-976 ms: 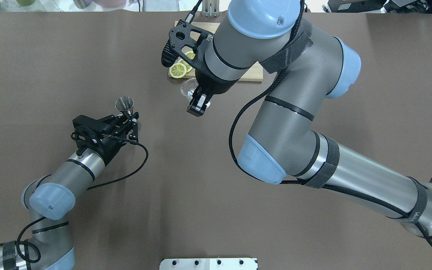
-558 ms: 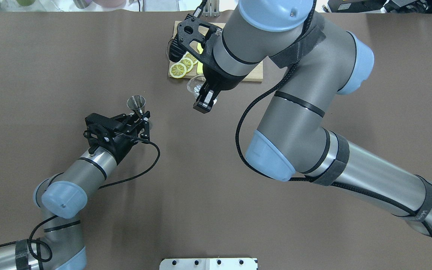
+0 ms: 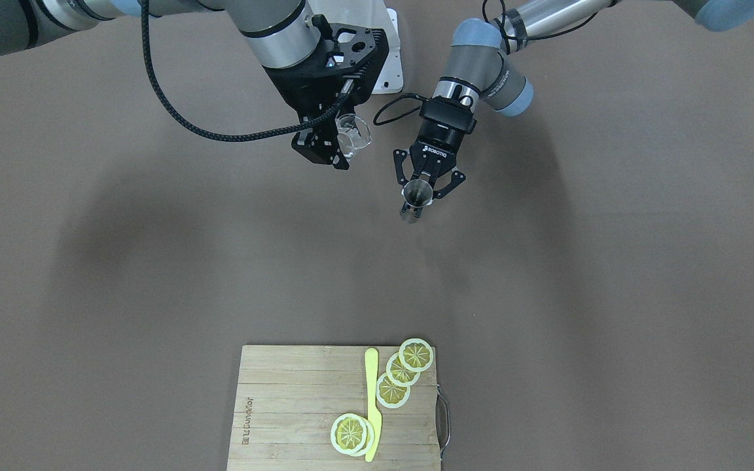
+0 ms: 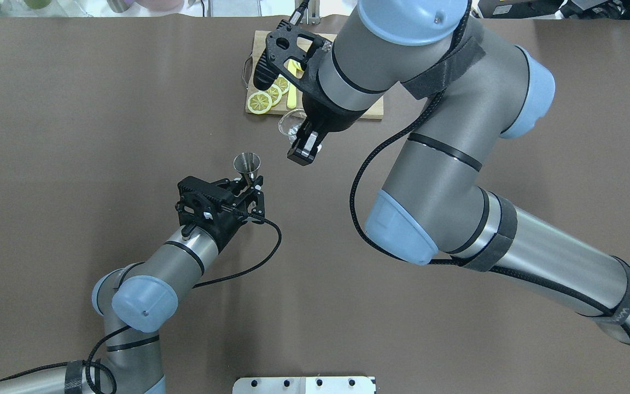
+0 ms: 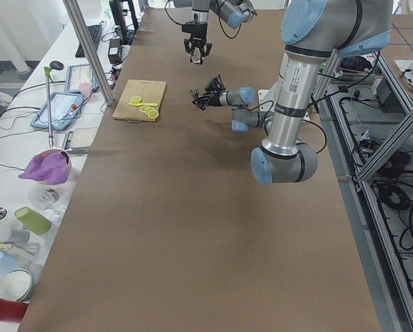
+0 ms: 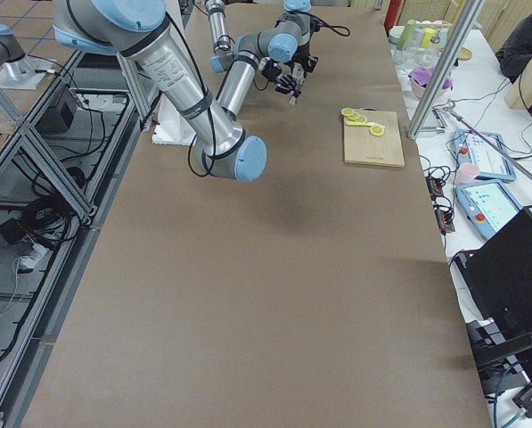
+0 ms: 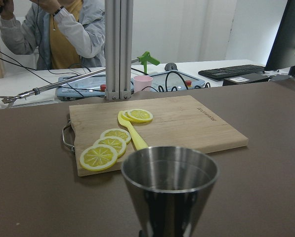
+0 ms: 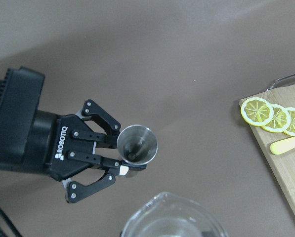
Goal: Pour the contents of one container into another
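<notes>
In the front-facing view, the left claw (image 3: 418,196) is clamped narrow on a steel jigger (image 3: 417,193), whose open mouth faces up. Just left of it, near the robot's base, the right claw (image 3: 328,149) grips a clear glass cup (image 3: 355,134). Its black fingers hide part of the hold, so the exact contact is hard to read. Both vessels hang above the brown tabletop (image 3: 154,261). At the near edge lies a wooden cutting board (image 3: 285,405) with lemon slices (image 3: 415,354) and a yellow knife (image 3: 371,399).

In the overhead view, the jigger (image 4: 246,163) sits at the tip of the left claw (image 4: 251,186), close to the right claw (image 4: 305,146) but apart from it. The glass cup (image 4: 289,121) shows beside the board's (image 4: 372,112) near edge.

In the exterior left view, both claws are small and distant, the left level with the cutting board (image 5: 140,100), the right farther up the picture.

In the left wrist view, the jigger (image 7: 169,190) stands upright and fills the lower frame. Beyond it are the board (image 7: 196,123), lemon slices (image 7: 99,156) and the knife (image 7: 133,133).

In the right wrist view, the left claw (image 8: 123,160) pinches the jigger (image 8: 137,144) at its waist. The glass cup's rim (image 8: 172,217) curves along the bottom edge, just beside the jigger and not touching it. Lemon slices (image 8: 257,111) lie on the board (image 8: 285,168) at the right.
</notes>
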### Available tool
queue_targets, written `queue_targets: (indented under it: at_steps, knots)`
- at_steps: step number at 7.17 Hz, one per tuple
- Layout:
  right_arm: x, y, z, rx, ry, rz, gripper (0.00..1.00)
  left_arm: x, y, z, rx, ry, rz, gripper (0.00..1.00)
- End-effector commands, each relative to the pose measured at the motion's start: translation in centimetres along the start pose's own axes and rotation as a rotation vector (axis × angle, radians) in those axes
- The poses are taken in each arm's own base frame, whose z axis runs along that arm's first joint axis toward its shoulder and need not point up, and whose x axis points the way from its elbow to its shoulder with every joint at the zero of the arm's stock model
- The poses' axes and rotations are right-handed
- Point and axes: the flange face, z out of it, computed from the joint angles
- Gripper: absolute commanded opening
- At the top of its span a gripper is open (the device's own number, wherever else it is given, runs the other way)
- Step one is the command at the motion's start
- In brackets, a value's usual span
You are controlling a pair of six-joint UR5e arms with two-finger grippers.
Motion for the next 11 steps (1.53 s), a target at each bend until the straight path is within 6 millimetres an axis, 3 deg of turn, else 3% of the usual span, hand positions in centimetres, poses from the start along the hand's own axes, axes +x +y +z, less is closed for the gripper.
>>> queue_targets:
  at_steps: [1,2,4,5,8,11]
  knots:
    - [-0.3,0.0,0.6,-0.008,-0.005,-0.002,0.0,2.7,0.9,-0.5,-0.024,0.025,0.002,0.0]
    - [-0.4,0.9,2.1,-0.051,-0.017,-0.044,0.0,2.8,1.0,-0.6,-0.028,0.029,0.002,0.0]
    - [-0.1,2.3,2.4,-0.109,-0.032,-0.13,0.0,2.7,1.2,-0.7,-0.03,0.03,0.003,0.0]
    - [-1.0,2.4,3.4,-0.12,-0.044,-0.154,0.0,2.7,1.2,-0.7,-0.03,0.03,0.003,0.0]
    - [-2.3,2.4,5.4,-0.172,-0.056,-0.258,0.0,2.7,1.0,-0.8,-0.028,0.031,0.001,0.0]
    - [-1.8,1.5,6.8,-0.197,-0.064,-0.287,0.0,2.6,1.3,-0.8,-0.03,0.028,0.005,0.0]
